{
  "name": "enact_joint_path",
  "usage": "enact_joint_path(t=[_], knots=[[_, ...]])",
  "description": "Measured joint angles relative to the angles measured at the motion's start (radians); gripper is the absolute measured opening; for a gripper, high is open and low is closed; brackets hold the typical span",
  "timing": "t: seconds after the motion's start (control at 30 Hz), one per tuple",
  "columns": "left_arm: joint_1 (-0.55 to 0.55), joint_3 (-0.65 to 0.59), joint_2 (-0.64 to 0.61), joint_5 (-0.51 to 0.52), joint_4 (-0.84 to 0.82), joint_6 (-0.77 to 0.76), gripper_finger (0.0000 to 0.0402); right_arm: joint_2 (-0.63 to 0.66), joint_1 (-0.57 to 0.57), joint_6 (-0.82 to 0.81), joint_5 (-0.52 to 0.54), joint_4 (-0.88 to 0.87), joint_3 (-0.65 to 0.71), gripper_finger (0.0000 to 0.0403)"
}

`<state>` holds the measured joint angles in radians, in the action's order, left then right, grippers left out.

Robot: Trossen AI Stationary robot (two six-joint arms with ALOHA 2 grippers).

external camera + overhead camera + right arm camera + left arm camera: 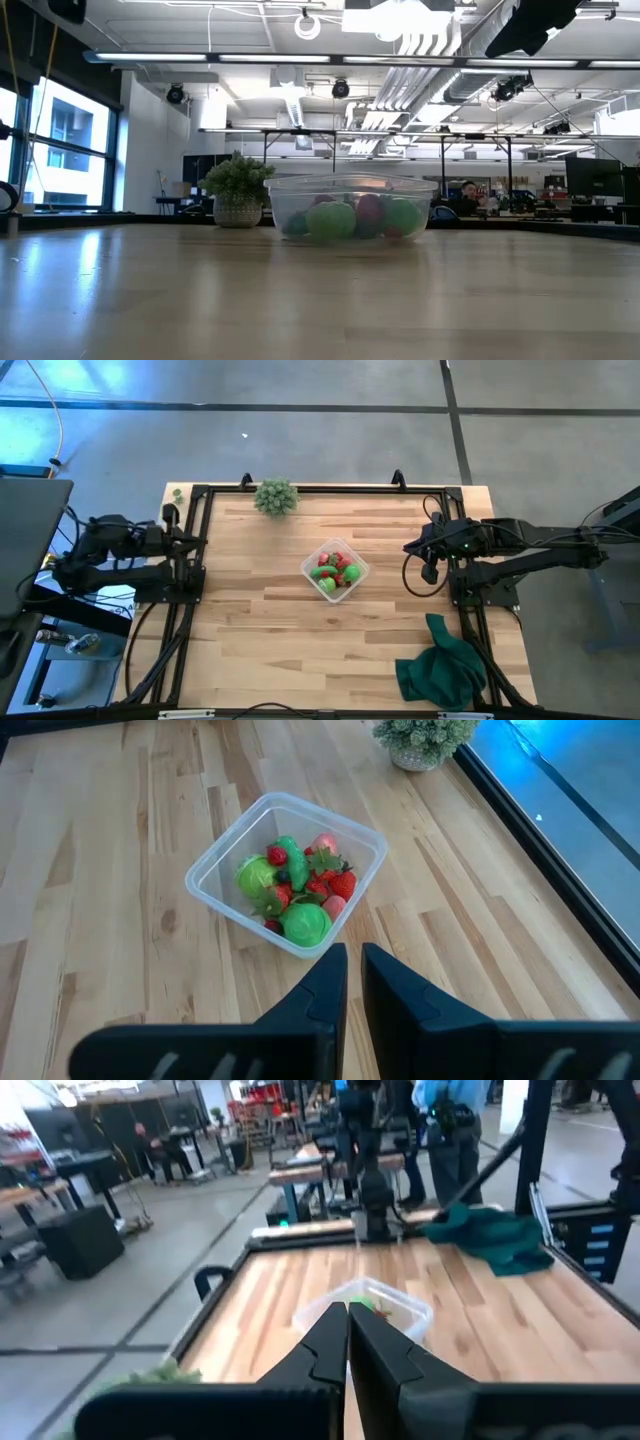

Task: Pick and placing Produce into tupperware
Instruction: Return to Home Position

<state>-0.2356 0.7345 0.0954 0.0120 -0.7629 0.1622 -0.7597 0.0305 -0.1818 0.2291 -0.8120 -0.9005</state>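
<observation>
A pale wooden plank surface (250, 640) sits inside a black metal frame (320, 489) on grey concrete, in a big open workshop with pipes and strip lights overhead. Near its middle stands the small clear plastic squarish container (226, 836), rounded at the corners. The toy produce (297, 885) is heaped inside it: red strawberry-like pieces, two bright green round ones and a darker oblong green one. A pale green bushy clump in a little pot (275, 496) stands by one edge. A crumpled dark green cloth (440, 665) lies at a corner on the right arm's side. The left tool (347, 1320) hangs at the surface's left edge, clenched and empty. The right tool (353, 960) hangs at the right edge, fingers drawn almost together with nothing between them.
</observation>
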Motion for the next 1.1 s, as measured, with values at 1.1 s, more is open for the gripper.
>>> enact_joint_path(t=[1.1], knots=[[0.000,-0.339,-0.006,-0.019,0.092,-0.101,0.0005,0.000,0.000,0.000,0.000,0.000,0.000,0.0025]])
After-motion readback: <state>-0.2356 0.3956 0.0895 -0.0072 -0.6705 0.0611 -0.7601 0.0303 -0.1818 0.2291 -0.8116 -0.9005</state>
